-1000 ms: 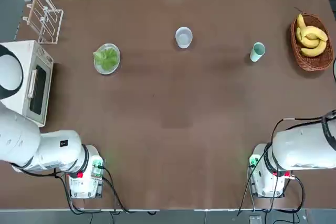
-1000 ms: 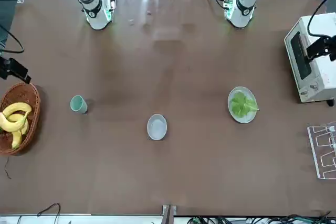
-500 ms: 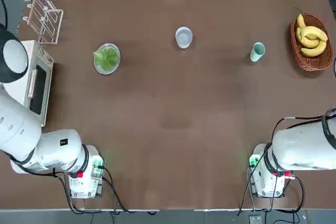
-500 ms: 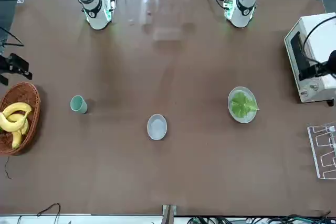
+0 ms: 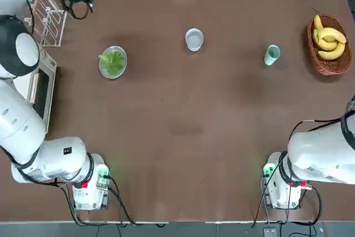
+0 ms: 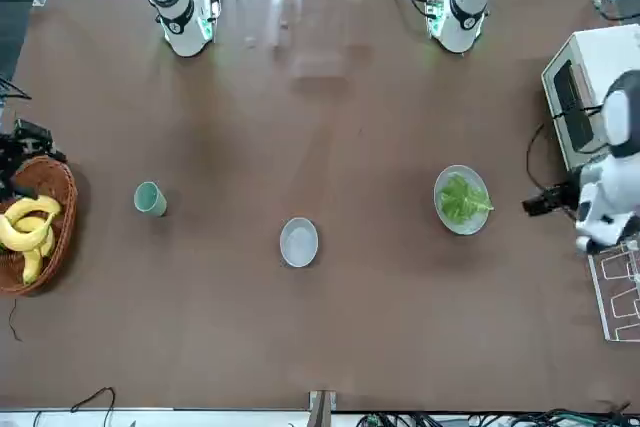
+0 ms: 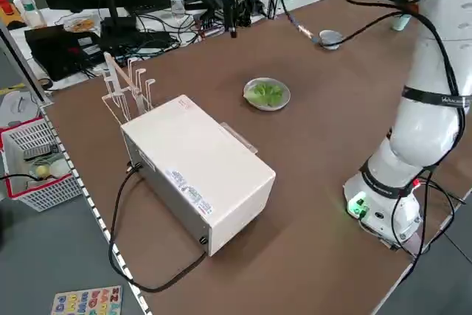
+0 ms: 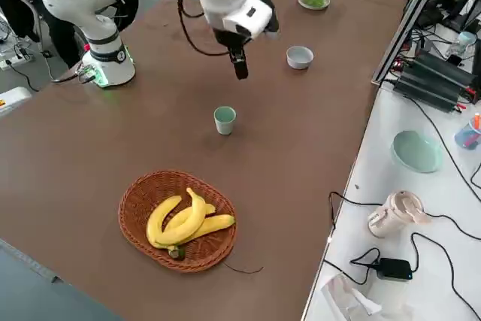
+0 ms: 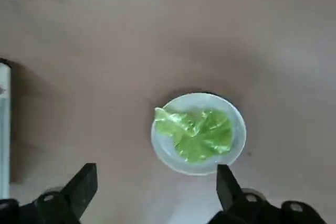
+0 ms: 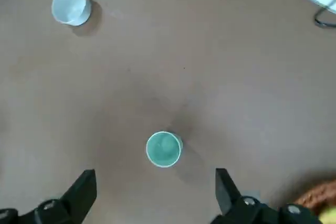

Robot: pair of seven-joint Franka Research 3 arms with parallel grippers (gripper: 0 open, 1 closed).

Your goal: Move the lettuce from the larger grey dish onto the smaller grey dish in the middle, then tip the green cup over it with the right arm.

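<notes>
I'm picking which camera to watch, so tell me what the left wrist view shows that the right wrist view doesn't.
Only the left wrist view shows the lettuce lying on the larger grey dish, with the open left gripper above it and a white edge, probably the oven, at one border.

Only the right wrist view shows the green cup standing upright, the smaller grey dish empty and farther off, a bit of the wicker basket and the open right gripper.

Both show the brown table and two spread fingers holding nothing.
</notes>
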